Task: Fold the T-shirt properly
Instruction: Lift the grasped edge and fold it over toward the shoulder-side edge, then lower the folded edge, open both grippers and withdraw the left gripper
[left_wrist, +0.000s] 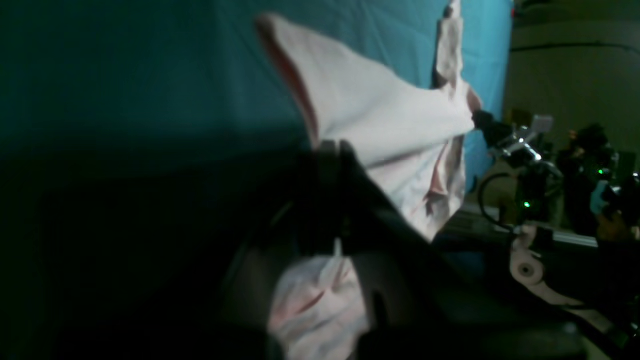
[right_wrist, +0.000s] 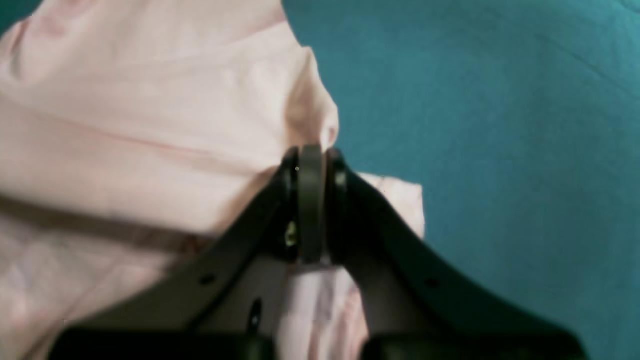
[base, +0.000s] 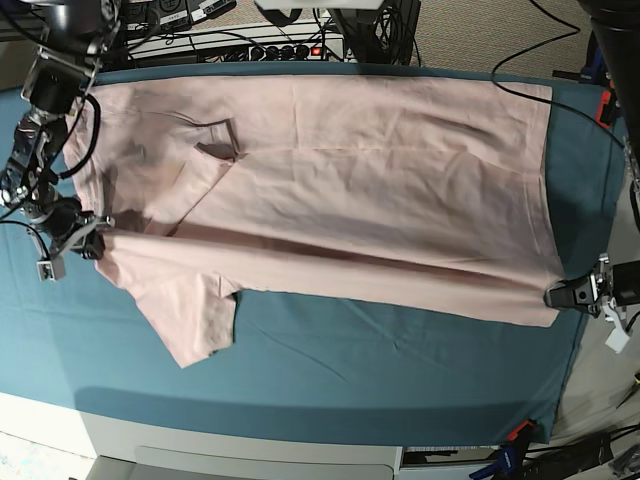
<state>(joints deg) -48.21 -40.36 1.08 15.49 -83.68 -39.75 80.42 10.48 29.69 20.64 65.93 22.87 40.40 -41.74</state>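
The pale pink T-shirt (base: 380, 170) lies lengthwise across the teal table cloth (base: 400, 370), neck end at the left and hem at the right. One short sleeve (base: 205, 330) points toward the front edge. My right gripper (base: 95, 240) is shut on the shirt's shoulder edge at the left; up close its fingertips (right_wrist: 312, 150) pinch the pink fabric (right_wrist: 150, 125). My left gripper (base: 553, 297) is shut on the hem corner at the right. In the left wrist view its dark fingers (left_wrist: 330, 155) hold the cloth (left_wrist: 390, 115), which stretches away to the other gripper (left_wrist: 481, 121).
A power strip and cables (base: 250, 45) run along the back edge. Clamps hold the table cloth at the front right corner (base: 515, 435) and the right edge (base: 603, 105). The table's white front edge (base: 250, 450) runs below the cloth.
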